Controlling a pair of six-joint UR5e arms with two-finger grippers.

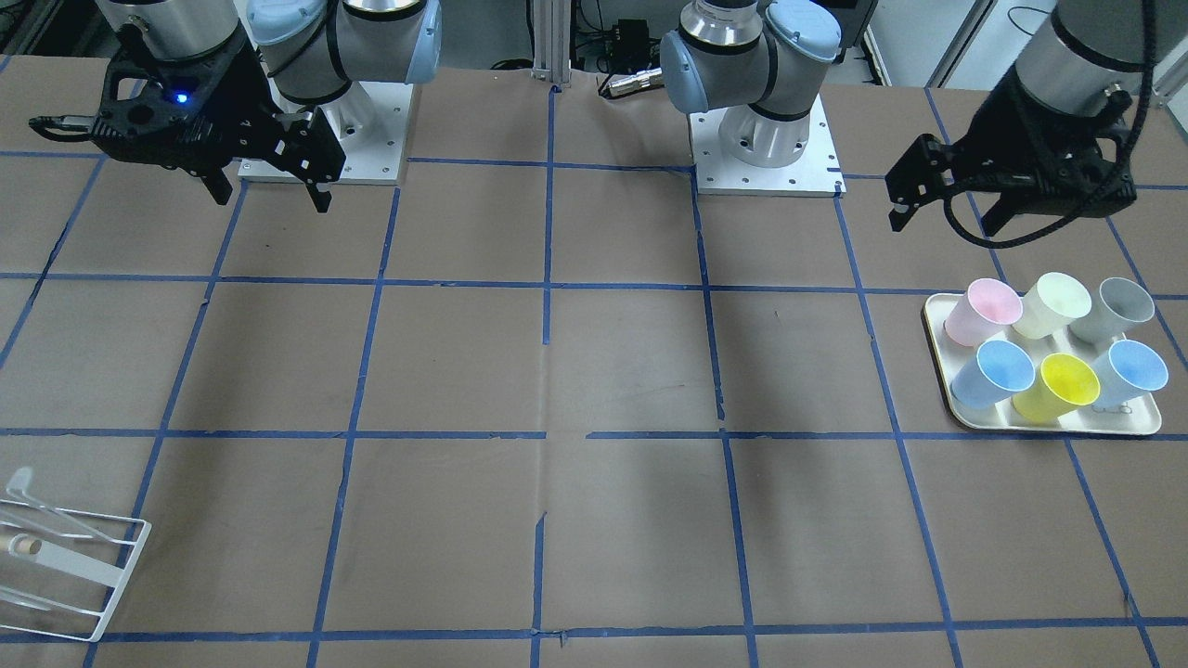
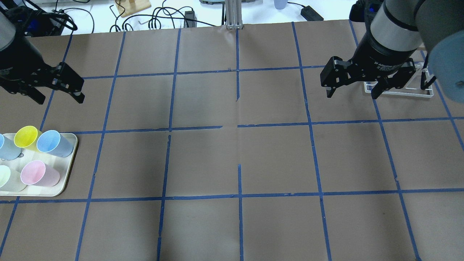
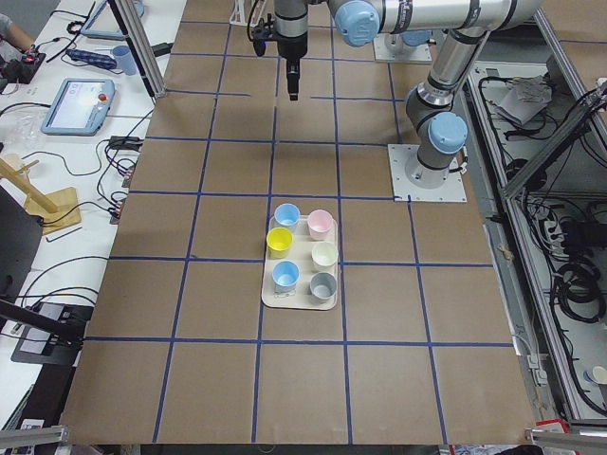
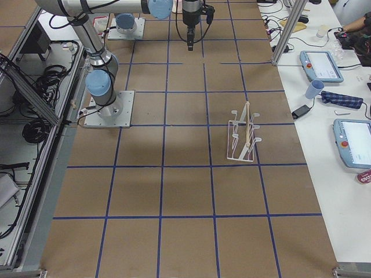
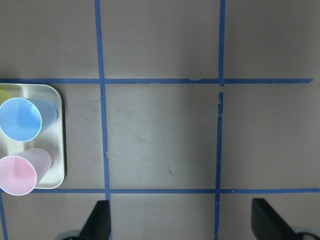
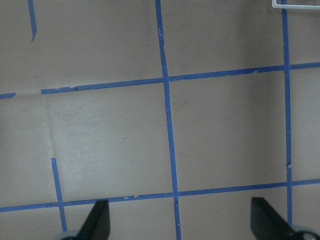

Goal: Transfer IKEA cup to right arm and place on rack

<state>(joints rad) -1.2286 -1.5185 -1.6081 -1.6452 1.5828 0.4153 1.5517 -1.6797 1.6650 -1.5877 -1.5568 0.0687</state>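
Note:
The bright yellow IKEA cup (image 1: 1058, 385) stands upright on a cream tray (image 1: 1143, 423) among several pastel cups; it also shows in the overhead view (image 2: 27, 137) and the left side view (image 3: 279, 240). My left gripper (image 1: 942, 223) hangs open and empty above the table, beside the tray and apart from the cups (image 2: 59, 99). My right gripper (image 1: 272, 199) is open and empty on the other side (image 2: 351, 95). The white wire rack (image 1: 65, 557) stands empty near that side's far table edge (image 4: 243, 136), just beyond the right gripper in the overhead view (image 2: 398, 90).
Two light blue cups (image 1: 993, 366), a pink cup (image 1: 984, 301), a pale cream cup (image 1: 1053, 301) and a grey cup (image 1: 1118, 306) crowd the yellow one. The left wrist view shows the tray's corner (image 5: 57, 140). Blue tape lines grid the brown table.

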